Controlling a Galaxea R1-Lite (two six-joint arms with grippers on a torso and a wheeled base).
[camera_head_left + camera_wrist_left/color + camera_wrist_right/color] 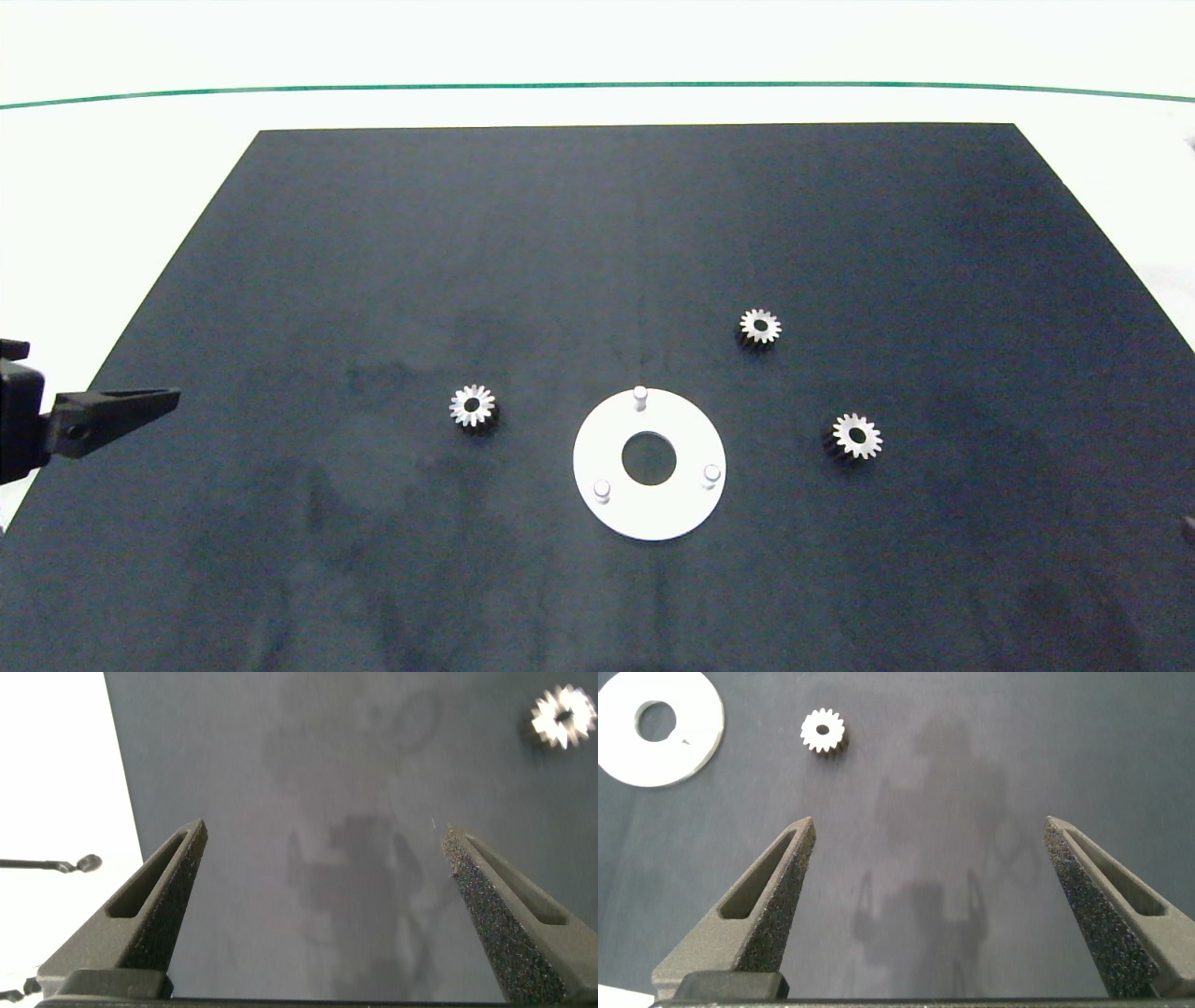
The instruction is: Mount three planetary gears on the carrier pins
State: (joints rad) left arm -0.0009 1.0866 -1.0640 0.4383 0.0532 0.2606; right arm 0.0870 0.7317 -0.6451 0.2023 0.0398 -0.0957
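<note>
Head view: my left gripper (140, 403) sits at the far left edge, over the left border of the flat black rectangular mat (373, 233) on the white tabletop (112, 187). In my left wrist view its grey fingers (159, 905) are spread wide with only bare mat between them, gripping nothing.

Moving right, the first small silver toothed planetary gear (472, 407) lies flat on the mat, left of the flat white round disc (607, 439) and apart from it. My left wrist view catches this same gear (563, 716) well ahead of my fingertips.

The disc lies near the middle of the mat, towards the near side. Three short whitish carrier pins stand upright on it in a triangle: one at the far rim (639, 396), one near-left (602, 489), one near-right (711, 474). All three pins are bare.

Right of the disc, a second gear (760, 327) lies farther back and a third gear (856, 436) lies nearer, both flat on the mat.

My right gripper (924, 831) shows in its wrist view and just at the right edge of the head view, its fingers (775, 896) wide apart and empty above the mat, the third gear and the disc ahead of it.
</note>
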